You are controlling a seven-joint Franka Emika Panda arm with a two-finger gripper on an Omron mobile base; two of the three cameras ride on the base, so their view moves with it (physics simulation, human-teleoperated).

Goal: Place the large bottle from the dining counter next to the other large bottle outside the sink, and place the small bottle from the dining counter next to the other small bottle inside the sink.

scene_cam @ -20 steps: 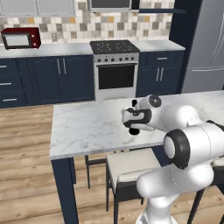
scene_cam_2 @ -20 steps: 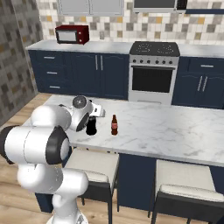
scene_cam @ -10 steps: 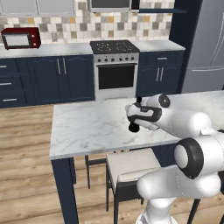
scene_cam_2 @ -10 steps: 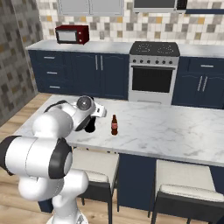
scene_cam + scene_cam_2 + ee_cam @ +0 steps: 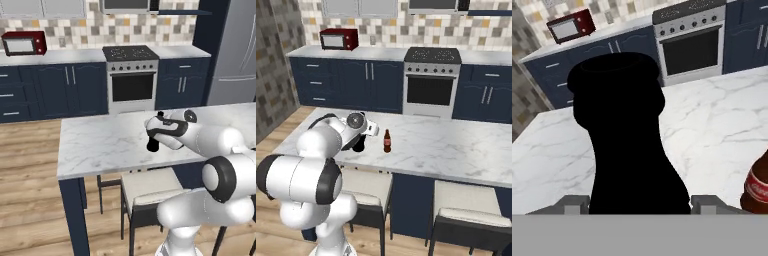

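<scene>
The large bottle (image 5: 627, 140), tall and all black, is held tilted just above the white marble dining counter (image 5: 100, 145) near its front edge. My gripper (image 5: 640, 202) has a finger pressed against each side of its upper body, shut on it. From the base views the hand (image 5: 162, 131) reaches in sideways and covers most of the large bottle (image 5: 152, 146) (image 5: 359, 146). The small bottle (image 5: 387, 141), brownish-red with a dark cap, stands upright just to the right, apart from the hand; its red label (image 5: 757, 187) shows at the hand view's right edge.
Two stools (image 5: 368, 187) (image 5: 473, 220) are tucked under the counter's near side. Across a wooden floor run navy cabinets with a stove (image 5: 131, 80) and a red microwave (image 5: 22, 44). A grey fridge (image 5: 235, 50) stands at the right.
The arm's elbow has shifted a little, and the hand has moved too, lifting and tilting the black bottle. The small bottle has not moved.
</scene>
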